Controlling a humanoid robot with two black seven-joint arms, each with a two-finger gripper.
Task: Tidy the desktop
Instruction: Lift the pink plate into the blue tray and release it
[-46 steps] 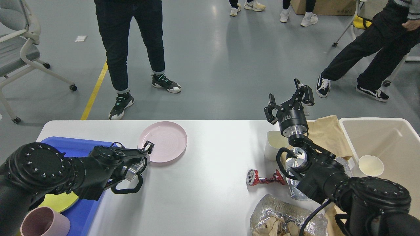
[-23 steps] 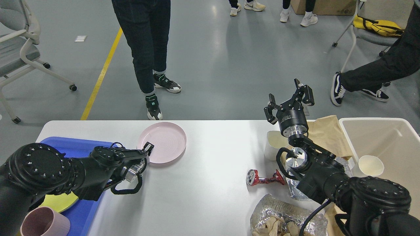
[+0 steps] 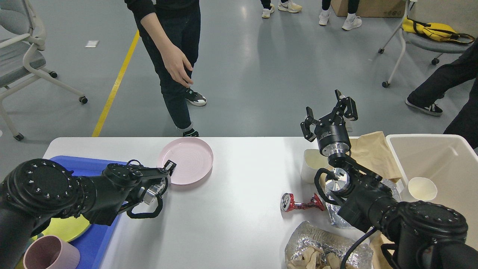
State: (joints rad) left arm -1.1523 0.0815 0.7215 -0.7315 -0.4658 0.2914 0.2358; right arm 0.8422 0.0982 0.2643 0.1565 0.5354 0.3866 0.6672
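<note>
The white desktop [image 3: 239,209] spans the view. A pink plate [image 3: 186,160] lies near its far left edge. My left gripper [image 3: 168,168] is at the plate's near-left rim and appears shut on it, with that side slightly raised. My right gripper [image 3: 328,112] is open and empty, held up above the far right edge. Near it lie a white paper cup [image 3: 312,164], a crushed red can [image 3: 298,203], a crumpled foil bag [image 3: 325,246] and brown paper [image 3: 373,149].
A blue tray [image 3: 89,164] at the left holds a yellow plate [image 3: 69,228] and a pink cup [image 3: 50,256]. A beige bin [image 3: 440,157] at the right holds a paper cup [image 3: 422,188]. A person [image 3: 175,63] stands at the far edge, hand lowered.
The pink plate has hardly moved, nor has my left gripper. The person behind the table has stepped right and a hand has come into view. My right arm has not moved.
</note>
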